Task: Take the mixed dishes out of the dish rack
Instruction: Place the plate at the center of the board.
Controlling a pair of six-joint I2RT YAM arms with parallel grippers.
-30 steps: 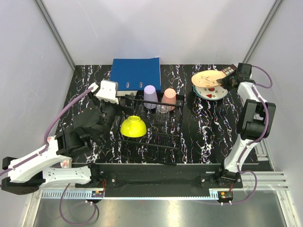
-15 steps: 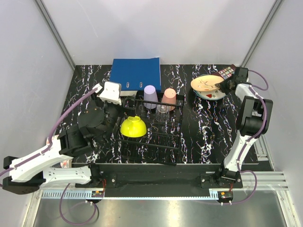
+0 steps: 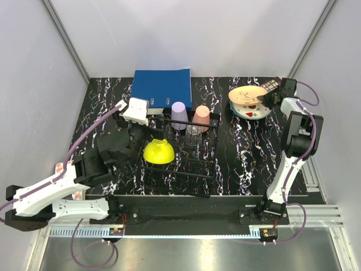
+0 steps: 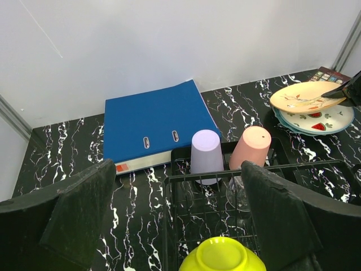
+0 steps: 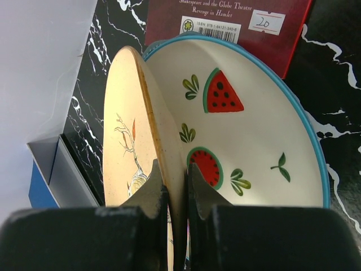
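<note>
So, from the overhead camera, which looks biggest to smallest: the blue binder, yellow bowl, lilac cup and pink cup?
1. blue binder
2. yellow bowl
3. lilac cup and pink cup: they look about alike, so I would not rank them.

Top view: fixed, high above and behind the arm bases, facing forward and down. It stands far off and takes in the whole table (image 3: 248, 164), with the bases at the lower edge and white walls across the upper frame. Left wrist view: high, looking down over the dish rack (image 4: 208, 220), facing the back wall, with the left gripper fingers (image 4: 84, 214) in both lower corners. Right wrist view: very near, right gripper fingers (image 5: 149, 197) at the bottom edge, with the peach plate (image 5: 121, 147) and watermelon plate (image 5: 254, 141) filling the frame. Shared: both plates appear in all three views. The rack, cups (image 4: 205, 149), bowl (image 4: 223, 257) and binder (image 4: 152, 121) appear in the top and left wrist views.
</note>
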